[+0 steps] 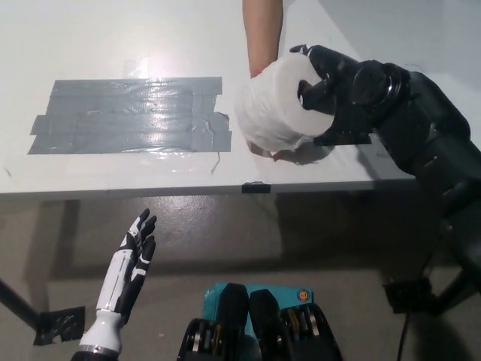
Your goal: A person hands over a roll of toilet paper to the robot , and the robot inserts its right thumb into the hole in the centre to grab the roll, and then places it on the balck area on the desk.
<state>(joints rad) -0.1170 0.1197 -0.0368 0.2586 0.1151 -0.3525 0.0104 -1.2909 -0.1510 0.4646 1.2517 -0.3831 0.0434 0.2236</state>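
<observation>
Black fingers (pixel 319 60) curl over the top of the toilet paper roll (pixel 282 105) while the right hand's (pixel 338 79) thumb sits in its centre hole, grasping it above the white desk (pixel 113 30) just right of the grey taped area (pixel 128 116). A person's hand (pixel 264 147) cups the roll from behind and beneath. The white left hand (pixel 128 274) hangs below the desk edge, fingers spread, holding nothing.

A scrap of dark tape (pixel 56 325) sticks to the grey floor (pixel 301 248) by a thin black leg (pixel 13 301) at lower left, and a small black clip (pixel 255 186) sits on the front edge.
</observation>
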